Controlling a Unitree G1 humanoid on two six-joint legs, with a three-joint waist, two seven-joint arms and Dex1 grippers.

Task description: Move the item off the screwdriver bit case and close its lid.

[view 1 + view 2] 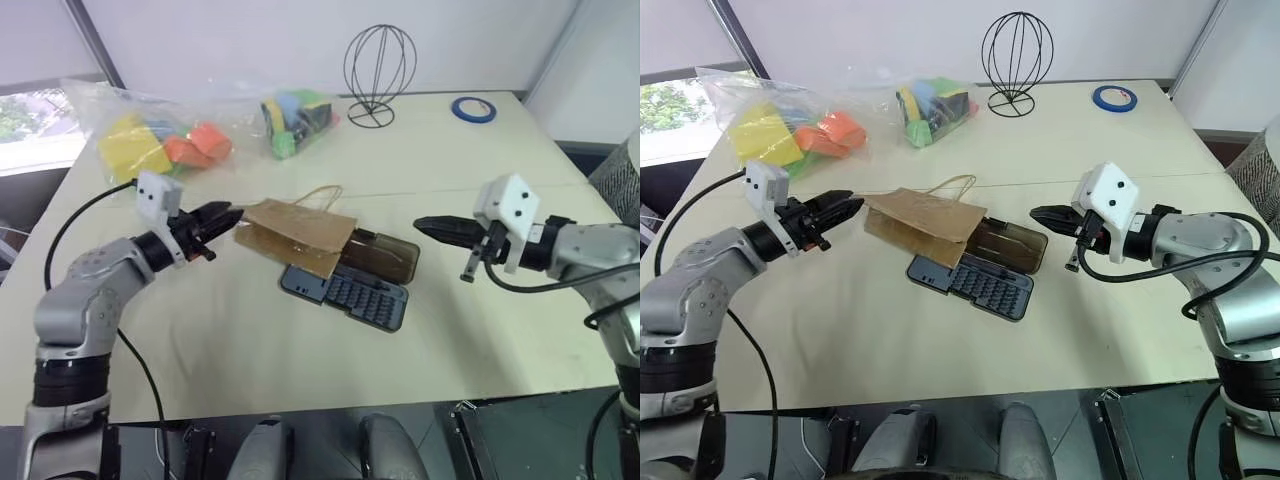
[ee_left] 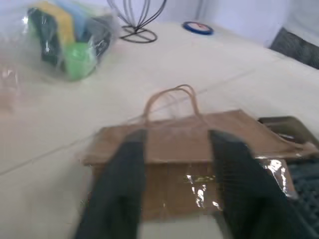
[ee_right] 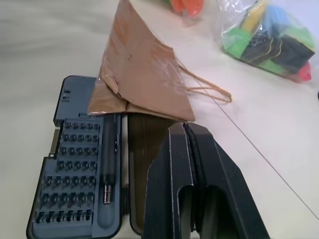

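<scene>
Cream-coloured table carries everything, and no brand or writing can be read on any of it. Two clear plastic bags of foam blocks lie at the far left side: the larger with yellow and orange pieces, the smaller with green, blue and yellow ones. A black wire head-form stand rises behind them, and a blue tape roll lies at the far right.

Mid-table, the brown kraft paper bag lies across the left end of the open screwdriver bit case, hiding only the back corner of that end of the grey-blue tray and part of the smoky brown lid, which lies flat and open behind the tray. The bag's loop handles rest on the table on the far side. Rows of small bits show in the uncovered tray.

The left gripper hovers just beside the bag's left edge, fingers parted with nothing between them. The right gripper hangs off the case's right end with its fingers pressed together, empty.
</scene>
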